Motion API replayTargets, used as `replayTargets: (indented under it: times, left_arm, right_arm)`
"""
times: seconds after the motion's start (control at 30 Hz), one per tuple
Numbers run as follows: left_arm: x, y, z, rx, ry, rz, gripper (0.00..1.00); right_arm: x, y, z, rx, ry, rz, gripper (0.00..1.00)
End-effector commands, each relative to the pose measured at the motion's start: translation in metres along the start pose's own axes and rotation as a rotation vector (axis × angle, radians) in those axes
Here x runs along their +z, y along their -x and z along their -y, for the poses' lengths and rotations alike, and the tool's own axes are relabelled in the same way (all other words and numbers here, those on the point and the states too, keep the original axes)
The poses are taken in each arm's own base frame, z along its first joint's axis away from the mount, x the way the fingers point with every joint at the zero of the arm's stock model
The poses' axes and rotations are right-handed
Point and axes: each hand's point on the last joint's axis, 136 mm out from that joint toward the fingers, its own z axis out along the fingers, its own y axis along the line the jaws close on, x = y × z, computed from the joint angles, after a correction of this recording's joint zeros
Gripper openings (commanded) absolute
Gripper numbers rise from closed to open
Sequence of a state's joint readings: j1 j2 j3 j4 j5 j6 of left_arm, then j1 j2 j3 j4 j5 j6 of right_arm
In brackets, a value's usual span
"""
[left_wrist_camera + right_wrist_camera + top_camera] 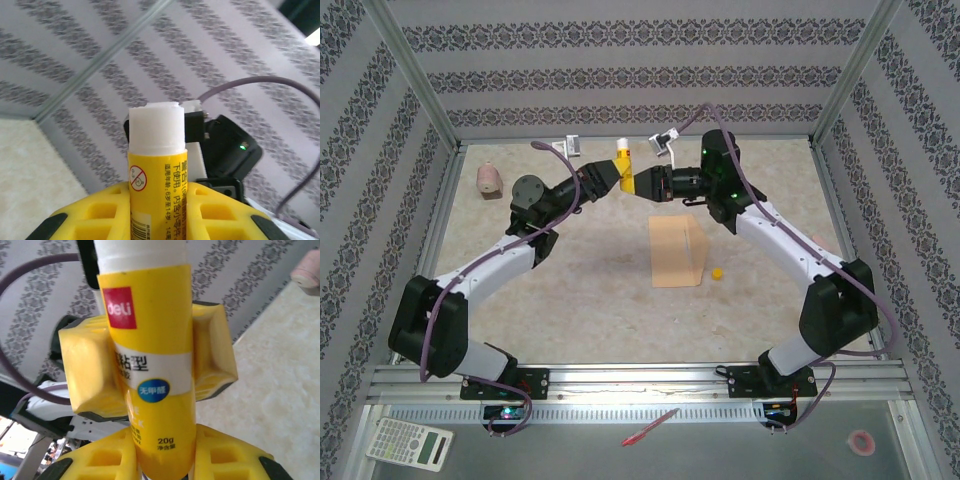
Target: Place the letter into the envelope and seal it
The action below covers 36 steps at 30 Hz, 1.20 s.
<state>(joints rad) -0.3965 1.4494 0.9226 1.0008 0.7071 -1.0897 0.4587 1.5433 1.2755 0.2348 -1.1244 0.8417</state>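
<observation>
A yellow glue stick point(623, 166) hangs upright above the far middle of the table, capped, with its white cap up. My left gripper point(616, 181) is shut on its body; its yellow fingers point(89, 371) clamp the tube on both sides. My right gripper point(640, 186) is shut on the tube's lower end point(162, 440), one finger point(226, 456) on each side. The tan envelope point(678, 252) lies flat on the table in front of both grippers. The letter is hidden.
A small yellow cap point(718, 272) lies just right of the envelope. A pink roll point(488, 181) sits at the far left, and white cameras sit on my arms. On the front ledge are a calculator point(410, 443), a red pen point(650, 427) and pink tape point(861, 442).
</observation>
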Motion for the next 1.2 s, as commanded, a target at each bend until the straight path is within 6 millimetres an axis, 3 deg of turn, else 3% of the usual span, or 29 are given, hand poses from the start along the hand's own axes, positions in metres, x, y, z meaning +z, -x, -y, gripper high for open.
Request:
replayTargets:
  times: [0.0, 0.13, 0.4, 0.53, 0.67, 0.87, 1.0, 1.17]
  left_arm:
    - [0.007, -0.017, 0.053, 0.054, -0.278, -0.111, 0.00]
    - [0.008, -0.016, 0.064, 0.040, -0.356, -0.119, 0.00]
    - [0.008, -0.021, 0.063, 0.070, -0.326, -0.141, 0.00]
    - [0.008, -0.022, 0.056, 0.089, -0.265, -0.149, 0.00]
    - [0.006, -0.020, 0.036, 0.140, -0.091, -0.138, 0.00]
    - [-0.016, -0.005, -0.019, 0.193, 0.342, -0.079, 0.00]
    - [-0.026, -0.002, -0.036, 0.158, 0.464, -0.058, 0.00]
    - [-0.031, -0.002, -0.050, 0.091, 0.522, -0.024, 0.00]
  right_arm:
    - [0.000, 0.010, -0.056, -0.135, 0.120, -0.014, 0.20]
    - [-0.002, 0.009, -0.066, -0.157, 0.132, -0.014, 0.20]
    - [-0.002, 0.009, -0.060, -0.141, 0.104, -0.011, 0.21]
    - [-0.005, 0.009, -0.049, -0.130, 0.017, 0.002, 0.32]
    - [-0.020, 0.010, -0.020, -0.141, -0.247, 0.068, 0.48]
    - [-0.041, 0.006, 0.012, -0.214, -0.589, 0.146, 0.52]
    - [-0.037, 0.000, 0.023, -0.225, -0.665, 0.128, 0.53]
    - [-0.014, -0.012, 0.037, -0.227, -0.696, 0.068, 0.52]
